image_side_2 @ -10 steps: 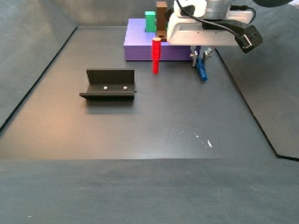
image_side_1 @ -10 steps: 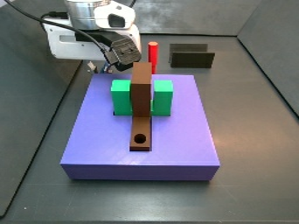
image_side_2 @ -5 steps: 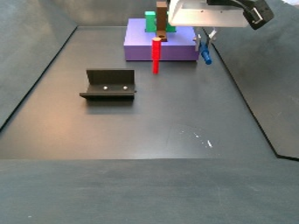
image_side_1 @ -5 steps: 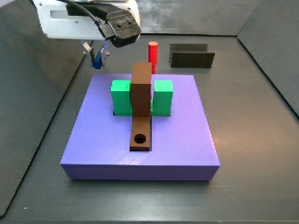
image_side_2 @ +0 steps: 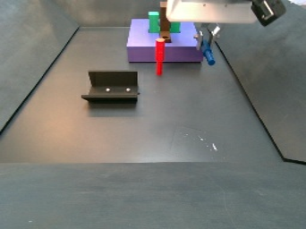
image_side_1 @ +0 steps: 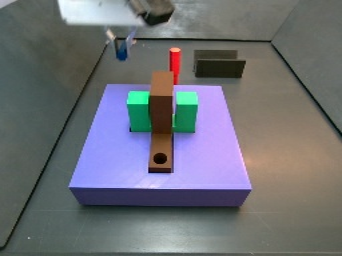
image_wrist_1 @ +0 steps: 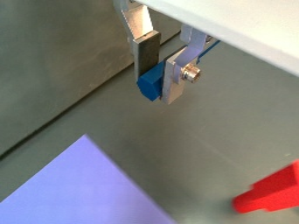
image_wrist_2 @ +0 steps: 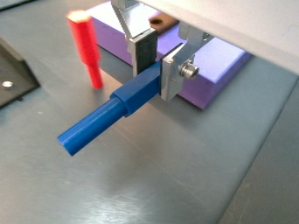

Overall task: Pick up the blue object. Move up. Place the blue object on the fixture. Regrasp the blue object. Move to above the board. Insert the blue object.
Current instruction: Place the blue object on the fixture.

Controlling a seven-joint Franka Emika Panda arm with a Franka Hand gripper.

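My gripper is shut on the blue object, a slim blue peg that sticks out from between the silver fingers. It also shows in a wrist view. In both side views the gripper holds the blue object high above the floor, beside the lavender board. The fixture stands apart on the floor. The board carries a green block and a brown strip with a round hole.
A red peg stands upright on the floor beside the board. Grey walls bound the floor. The arm's white body is at the frame's upper edge.
The gripper has risen with the blue object in it, from just above the floor to well above it. Nothing else has moved.
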